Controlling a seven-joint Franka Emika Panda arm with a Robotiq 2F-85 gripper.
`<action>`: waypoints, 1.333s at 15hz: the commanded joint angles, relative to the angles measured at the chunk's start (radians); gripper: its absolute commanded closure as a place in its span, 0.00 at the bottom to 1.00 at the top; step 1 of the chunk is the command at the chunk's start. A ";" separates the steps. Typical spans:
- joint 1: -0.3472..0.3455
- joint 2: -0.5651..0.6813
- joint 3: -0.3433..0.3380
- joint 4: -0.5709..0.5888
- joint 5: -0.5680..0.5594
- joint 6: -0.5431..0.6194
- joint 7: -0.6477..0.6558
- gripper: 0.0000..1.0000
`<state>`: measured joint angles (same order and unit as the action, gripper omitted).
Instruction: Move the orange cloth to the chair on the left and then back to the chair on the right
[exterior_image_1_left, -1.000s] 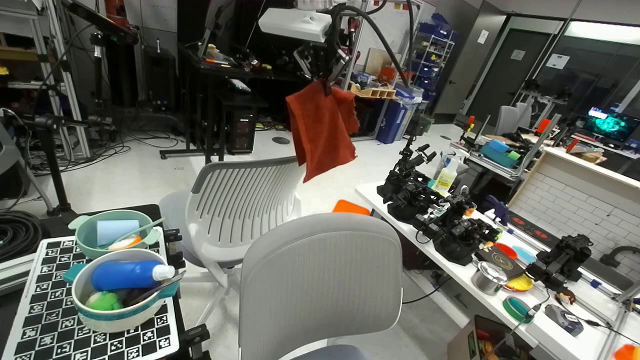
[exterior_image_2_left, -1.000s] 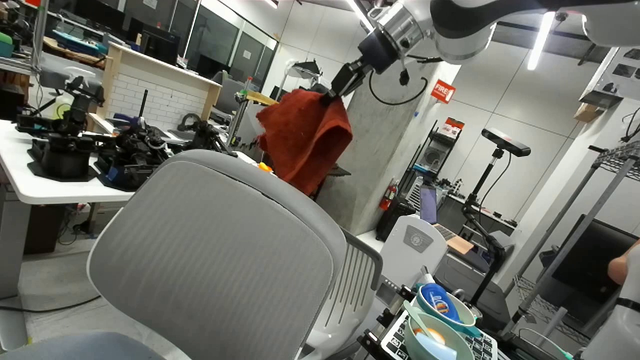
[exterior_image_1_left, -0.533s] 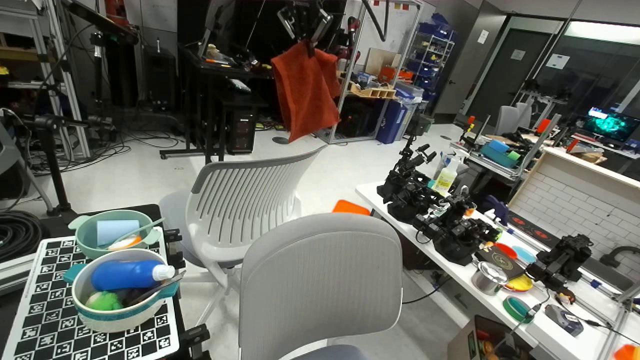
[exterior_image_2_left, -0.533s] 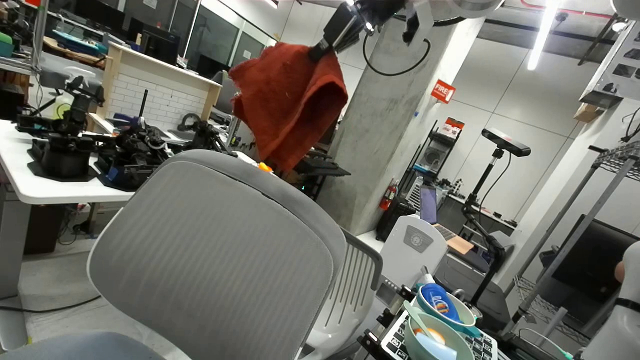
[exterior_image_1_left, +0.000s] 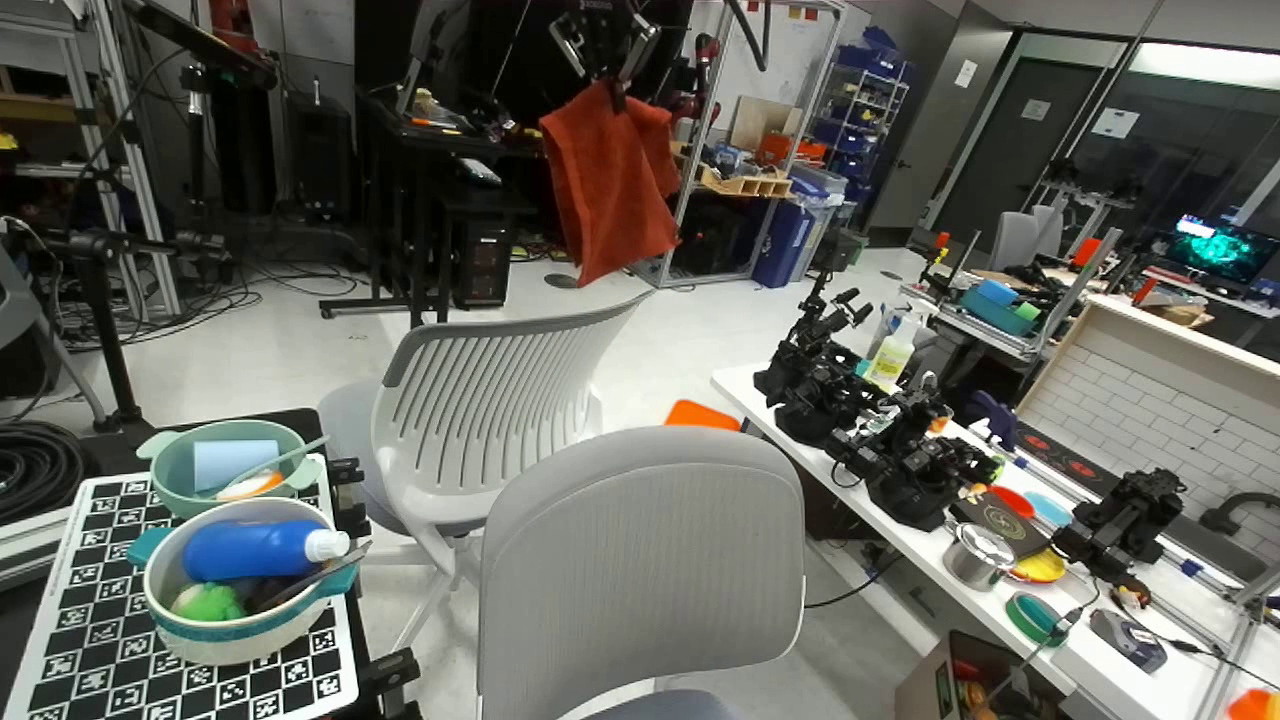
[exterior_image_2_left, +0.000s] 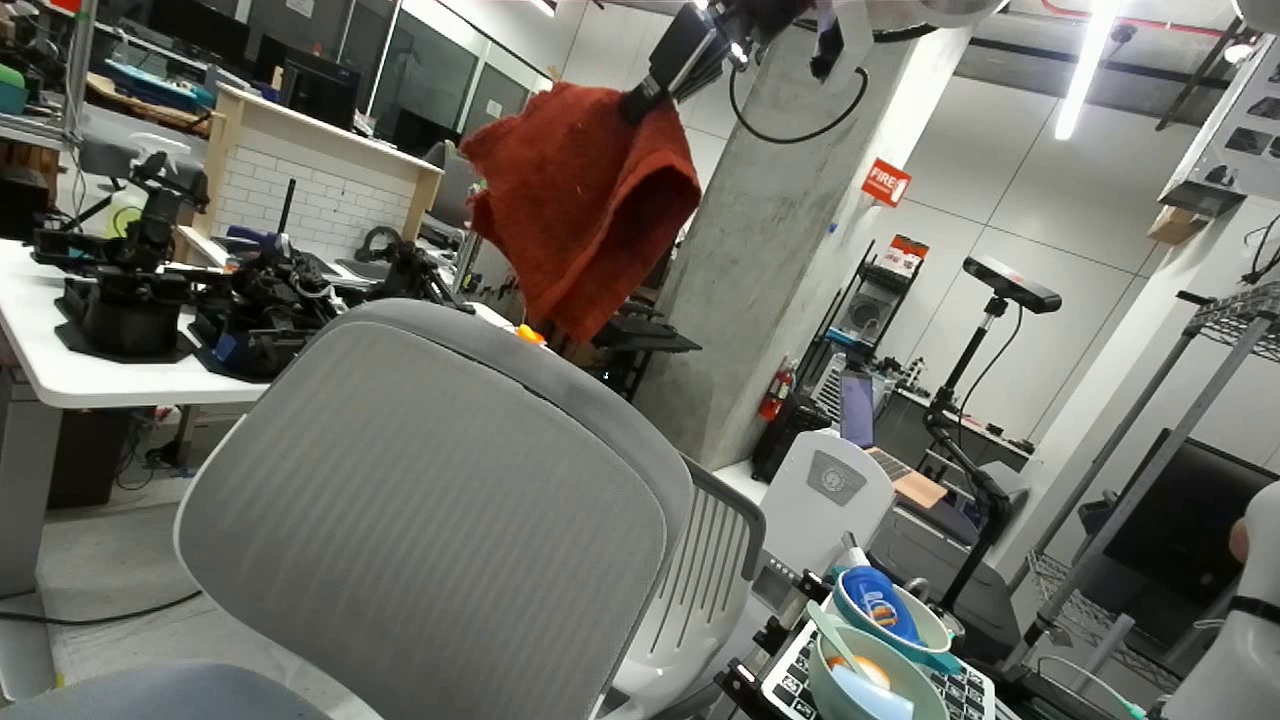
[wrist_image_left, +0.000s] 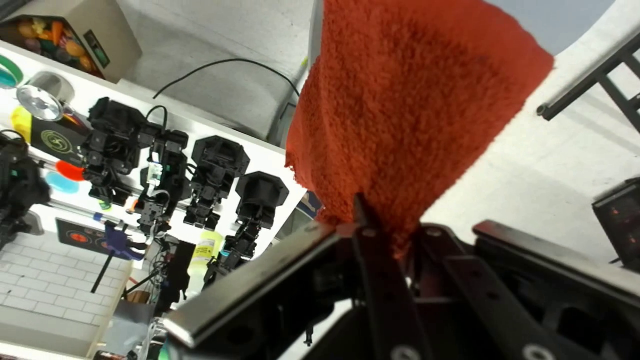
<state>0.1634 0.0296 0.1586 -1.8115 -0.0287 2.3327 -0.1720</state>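
My gripper (exterior_image_1_left: 617, 92) points downward, pinching the orange cloth (exterior_image_1_left: 612, 190), which hangs in mid-air, apart from the slatted chair (exterior_image_1_left: 490, 410) and mesh chair (exterior_image_1_left: 645, 560). Farther out, a white pot (exterior_image_1_left: 235, 650) holds a blue bottle (exterior_image_1_left: 250, 550), a green object (exterior_image_1_left: 208, 603) and a utensil (exterior_image_1_left: 325, 572); the pale green bowl (exterior_image_1_left: 172, 475) beside it holds a light-blue piece (exterior_image_1_left: 235, 462).

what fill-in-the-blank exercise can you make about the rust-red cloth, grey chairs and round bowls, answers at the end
The black two-finger gripper holds the rust-red terry cloth in mid-______.
Of the slatted grey chair and the round-topped grey chair, the cloth rests on ______.
The white-capped bottle lying in the teal-handled white round bowl is coloured ______.
That bowl stands on a rectangular board patterned black and ______.
air; neither; blue; white
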 joint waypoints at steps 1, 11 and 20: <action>-0.018 -0.059 -0.016 -0.047 -0.037 -0.021 0.006 0.97; -0.034 -0.078 -0.024 -0.169 -0.021 0.012 -0.005 0.97; -0.014 -0.090 -0.008 -0.209 -0.016 0.021 0.001 0.97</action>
<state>0.1422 -0.0233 0.1448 -1.9756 -0.0502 2.3352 -0.1721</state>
